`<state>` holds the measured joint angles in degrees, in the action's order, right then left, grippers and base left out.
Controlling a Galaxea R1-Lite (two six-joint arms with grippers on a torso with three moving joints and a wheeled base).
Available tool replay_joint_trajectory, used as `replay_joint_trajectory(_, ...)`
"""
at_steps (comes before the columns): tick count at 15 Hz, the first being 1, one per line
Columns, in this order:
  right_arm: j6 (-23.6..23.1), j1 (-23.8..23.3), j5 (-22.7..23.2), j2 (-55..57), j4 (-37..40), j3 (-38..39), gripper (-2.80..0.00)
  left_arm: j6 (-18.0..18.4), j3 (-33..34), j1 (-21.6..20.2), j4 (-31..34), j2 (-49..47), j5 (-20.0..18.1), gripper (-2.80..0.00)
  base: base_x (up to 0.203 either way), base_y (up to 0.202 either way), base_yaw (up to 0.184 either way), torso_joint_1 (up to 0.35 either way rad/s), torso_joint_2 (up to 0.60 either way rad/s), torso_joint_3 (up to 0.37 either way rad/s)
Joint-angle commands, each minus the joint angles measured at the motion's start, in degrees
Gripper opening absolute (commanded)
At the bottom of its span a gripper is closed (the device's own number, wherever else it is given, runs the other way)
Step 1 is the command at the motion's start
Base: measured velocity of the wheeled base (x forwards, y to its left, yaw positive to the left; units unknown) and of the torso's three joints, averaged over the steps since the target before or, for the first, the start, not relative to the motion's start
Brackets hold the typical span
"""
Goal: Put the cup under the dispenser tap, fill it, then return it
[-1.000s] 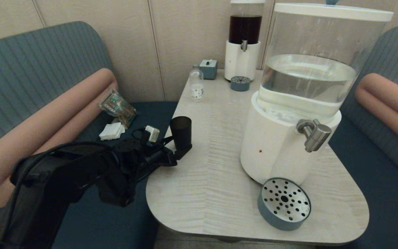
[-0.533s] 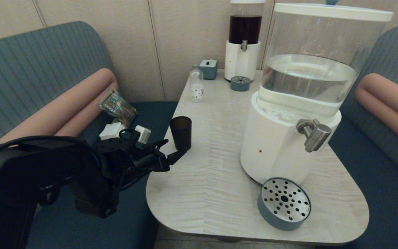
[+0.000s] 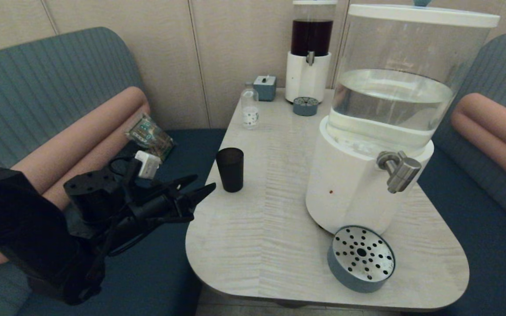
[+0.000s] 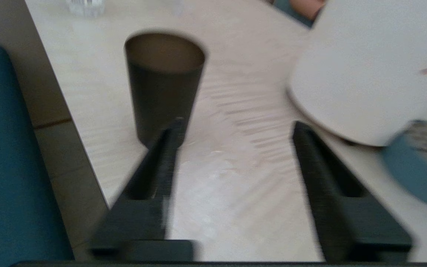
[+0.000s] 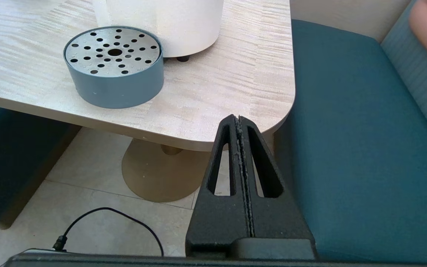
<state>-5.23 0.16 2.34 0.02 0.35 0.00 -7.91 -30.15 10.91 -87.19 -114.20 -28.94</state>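
Note:
The black cup [image 3: 229,169] stands upright near the table's left edge, free of any grip; in the left wrist view the cup [image 4: 163,85] is ahead of one finger. My left gripper [image 3: 204,183] hovers open just off that edge, a little short of the cup, and nothing lies between the tips of the left gripper [image 4: 237,126]. The steel dispenser tap [image 3: 399,170] juts from the large white dispenser [image 3: 349,184], above a round perforated drip tray [image 3: 361,258]. My right gripper [image 5: 237,118] is shut and empty, low beside the table's near right corner.
At the back of the table [image 3: 270,228] stand a smaller dispenser with dark liquid [image 3: 310,52], a clear bottle [image 3: 249,107], a small blue box [image 3: 265,87] and a small drip tray [image 3: 305,105]. A snack packet [image 3: 149,136] lies on the left bench. Benches flank both sides.
My left gripper has drawn back from the cup, leftward and toward me, off the table's edge. The cup stays standing where it was.

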Motion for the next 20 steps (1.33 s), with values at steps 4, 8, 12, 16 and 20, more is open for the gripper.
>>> replay_joint_trajectory(4, -0.04, 0.02, 0.03, -0.11, 0.00, 0.09, -2.80, -0.45, 12.38, -0.07, -0.48, 17.89, -0.10, -2.80, 0.000, 0.000, 0.000, 0.000, 0.00, 0.000)
replay_joint_trajectory(8, -0.04, 0.02, 0.03, -0.11, 0.00, 0.00, -2.80, -1.13, 19.52, -0.10, -0.48, 30.35, 4.40, -2.80, 0.000, 0.000, 0.000, 0.000, 0.00, 0.000)
replay_joint_trajectory(12, -0.04, 0.02, 0.03, -0.06, 0.00, 0.09, -2.80, -4.04, 21.87, -0.13, -0.48, 39.44, 15.75, -2.80, 0.000, 0.000, 0.000, 0.000, 0.00, 0.000)
replay_joint_trajectory(16, -0.04, 0.02, 0.03, -0.11, 0.00, 0.09, -2.80, -5.92, 21.90, -0.75, 2.50, 47.93, 20.78, -2.80, 0.000, 0.000, 0.000, 0.000, 0.00, 0.000)
replay_joint_trajectory(20, -0.04, 0.02, 0.03, -0.11, 0.00, 0.09, -2.80, -5.98, 19.21, -0.87, 17.51, 62.56, 21.86, -2.80, 0.000, 0.000, 0.000, 0.000, 0.00, 0.000)
